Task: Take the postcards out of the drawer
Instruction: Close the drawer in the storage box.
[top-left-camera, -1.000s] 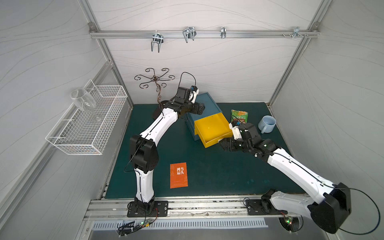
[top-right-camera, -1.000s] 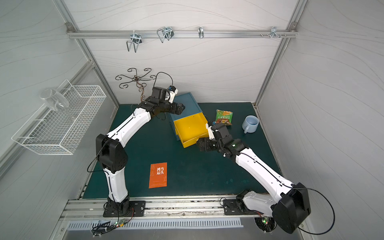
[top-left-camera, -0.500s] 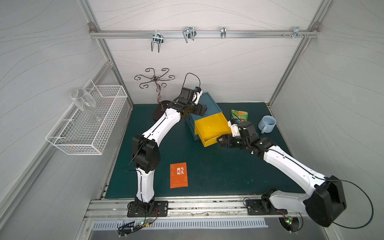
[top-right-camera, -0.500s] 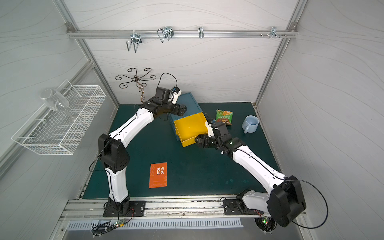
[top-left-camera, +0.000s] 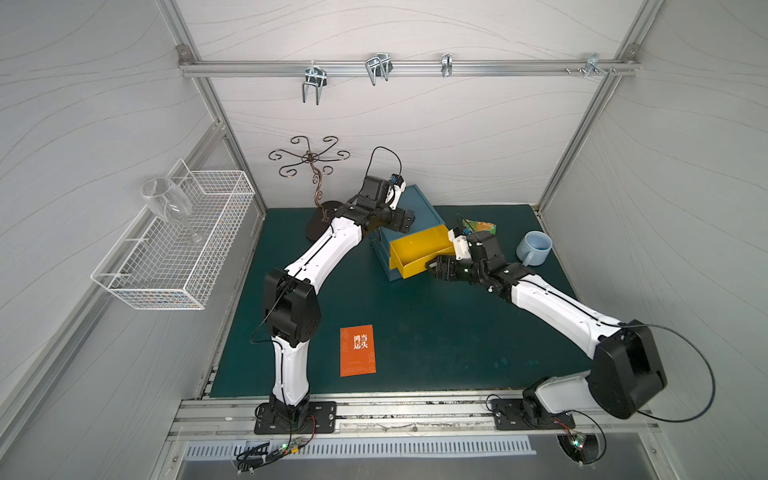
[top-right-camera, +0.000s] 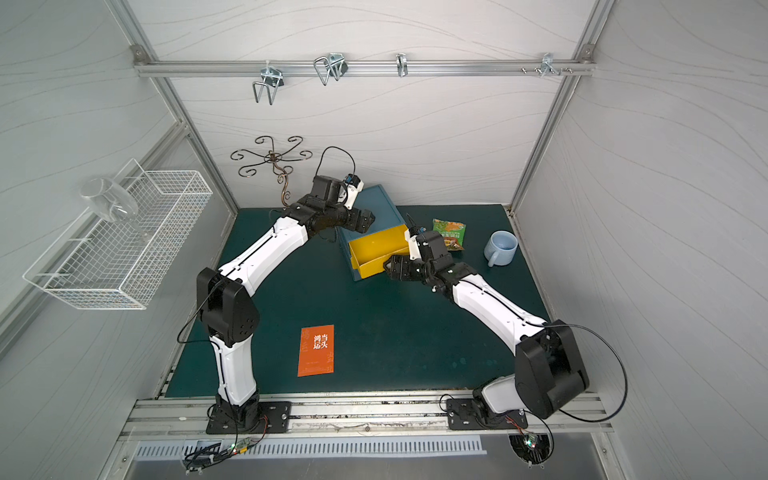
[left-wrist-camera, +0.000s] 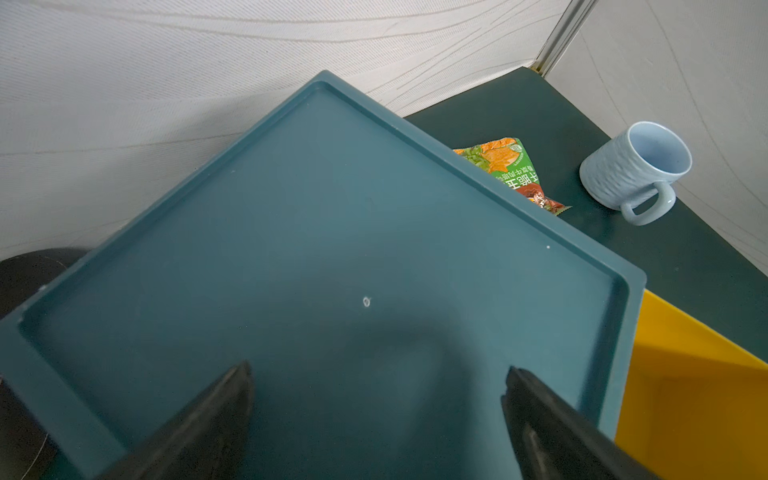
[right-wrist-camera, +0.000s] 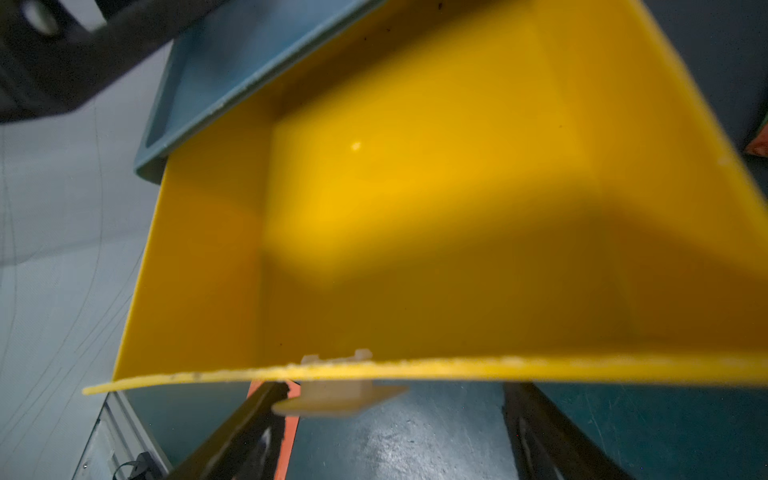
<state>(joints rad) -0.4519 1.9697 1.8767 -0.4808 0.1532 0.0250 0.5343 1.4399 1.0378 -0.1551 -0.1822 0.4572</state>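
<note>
Nearest the rail, the orange postcard lies face up on the green mat, at about 7 o'clock from the mat's centre and well apart from everything else. It is out of the drawer, in open space where neither arm crosses it. Its long axis runs from 6 to 12 o'clock with a slight lean, and the white characters read upright from the near side, so its top edge points to 12.

Further in, the right gripper sits just in front of the yellow drawer, its jaws spread wide around the pale handle tab and gripping nothing. That looks like a position for working the drawer front. The drawer is pulled out toward 5 o'clock, and the floor that shows is bare — no red cards are visible in any view.

Behind it, the left gripper hovers over the top of the teal cabinet with its jaws wide and empty — probably there to steady the cabinet.

Farthest back, at about 2 o'clock, are the green snack packet and the blue mug.
</note>
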